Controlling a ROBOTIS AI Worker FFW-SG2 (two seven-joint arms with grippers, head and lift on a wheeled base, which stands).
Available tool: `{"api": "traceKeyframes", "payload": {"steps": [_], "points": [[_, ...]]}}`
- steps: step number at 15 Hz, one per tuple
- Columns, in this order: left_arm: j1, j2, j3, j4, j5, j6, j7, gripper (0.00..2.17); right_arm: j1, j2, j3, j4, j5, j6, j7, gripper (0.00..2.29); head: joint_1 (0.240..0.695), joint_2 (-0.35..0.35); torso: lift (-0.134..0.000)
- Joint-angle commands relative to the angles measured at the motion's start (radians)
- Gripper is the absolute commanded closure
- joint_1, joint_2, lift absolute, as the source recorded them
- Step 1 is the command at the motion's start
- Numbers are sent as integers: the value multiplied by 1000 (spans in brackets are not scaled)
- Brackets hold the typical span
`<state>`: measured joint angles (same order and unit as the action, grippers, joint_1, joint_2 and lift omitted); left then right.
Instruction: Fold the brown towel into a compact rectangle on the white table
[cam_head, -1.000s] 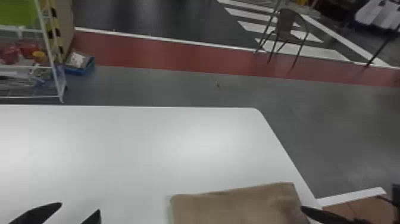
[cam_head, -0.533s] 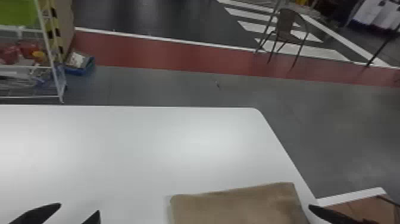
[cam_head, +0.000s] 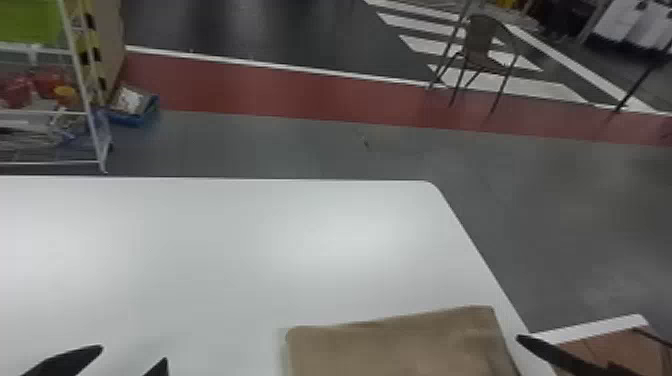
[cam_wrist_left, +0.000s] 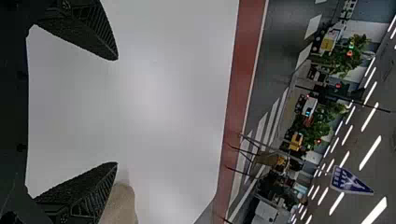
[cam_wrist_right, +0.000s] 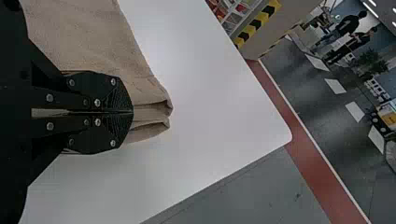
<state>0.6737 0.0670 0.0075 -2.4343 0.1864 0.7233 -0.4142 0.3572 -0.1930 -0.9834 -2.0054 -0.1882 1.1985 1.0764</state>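
Two claws to log, with the brown towel (cam_head: 400, 350) as landmark. Found the towel folded and lying flat on the white worktop (cam_head: 200, 250), close to its right-hand edge in the head view. Also noted in the right wrist view: stacked layers at one end of the towel, with small openings between the folds.

Left claw (cam_head: 133, 354): seen to the left of the towel, well apart from it in the head view. Spread wide. Left claw (cam_wrist_left: 115, 111) in its own wrist view: wide gap between the fingertips, with plain white surface behind. Rounded end of the towel visible just beside one finger.

Right claw (cam_head: 522, 340): at the right side of the towel, with fingertips near its edge. Right claw (cam_wrist_right: 133, 112) in its own wrist view: closed, fingertips pressed together, overlapping the towel from that angle. Contact with the cloth: cannot tell.

Surroundings, again by the towel: to the right, a brown panel with a white edge (cam_head: 605, 350). Far beyond, a chair (cam_head: 480, 45). Beyond and well to the left, a wire rack (cam_head: 95, 115), with a blue bin (cam_head: 132, 119) beside it.
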Motion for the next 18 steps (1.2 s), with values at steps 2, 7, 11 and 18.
{"api": "traceKeyframes", "payload": {"steps": [2,7,11,18], "points": [[3,2,-11,0,-2,0,0,83,-18,1,12,37,30,-36,-26,1949,695,-350,-123],[0,1,-18,0,-11,0,0,83,-20,0,46,85,59,-92,-49,1949,695,-350,-123],[1,1,-18,-11,-10,0,-2,83,-20,7,104,102,79,-86,-61,1949,695,-350,-123],[0,2,-26,-14,-10,0,-2,83,-4,92,164,-4,58,25,-42,1949,695,-350,-123]]}}
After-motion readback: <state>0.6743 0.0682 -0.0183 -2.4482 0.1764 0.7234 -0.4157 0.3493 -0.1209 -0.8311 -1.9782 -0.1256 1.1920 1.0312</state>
